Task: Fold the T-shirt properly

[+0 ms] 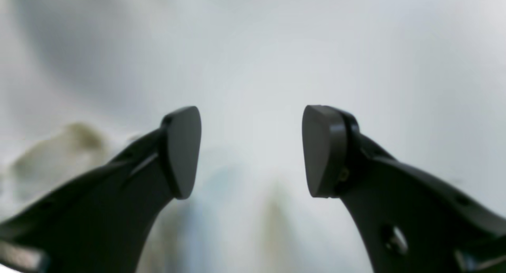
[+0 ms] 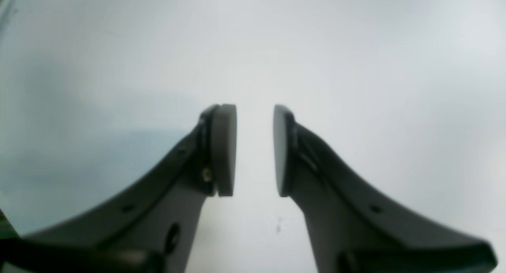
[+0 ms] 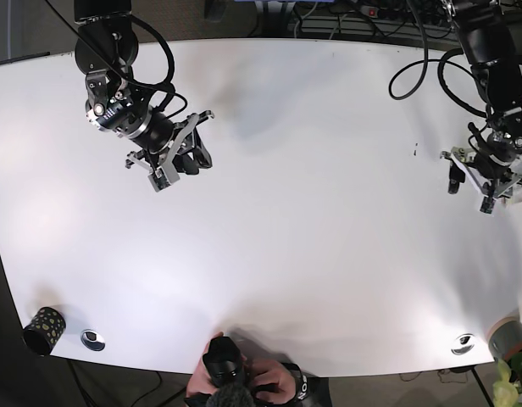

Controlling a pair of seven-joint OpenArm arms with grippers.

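I cannot pick out the T-shirt in any view. The base view shows only a broad white surface [image 3: 312, 237] between the two arms, with no cloth edge, sleeve or collar I can tell apart from it.

The base view alone shows the layout. The right gripper [image 3: 170, 161] hangs over the surface's far-left part, and the left gripper [image 3: 491, 180] is near the right edge, well apart from it. At the near edge are a dark speckled cup [image 3: 42, 329], two small round metal pieces [image 3: 93, 339] [image 3: 463, 343] and a plant pot. A person's hands hold a black camera [image 3: 227, 366] there too.

The wrist views show the gripper states better. The left gripper [image 1: 252, 150] is spread wide with nothing between its pads. The right gripper [image 2: 255, 150] is parted by a narrow gap, also empty.

Behind both, the background is a blurred pale grey-white. In the left wrist view a soft beige patch [image 1: 67, 146] sits at the left, too blurred to identify. The fingers' lower parts are cut off by the frame.
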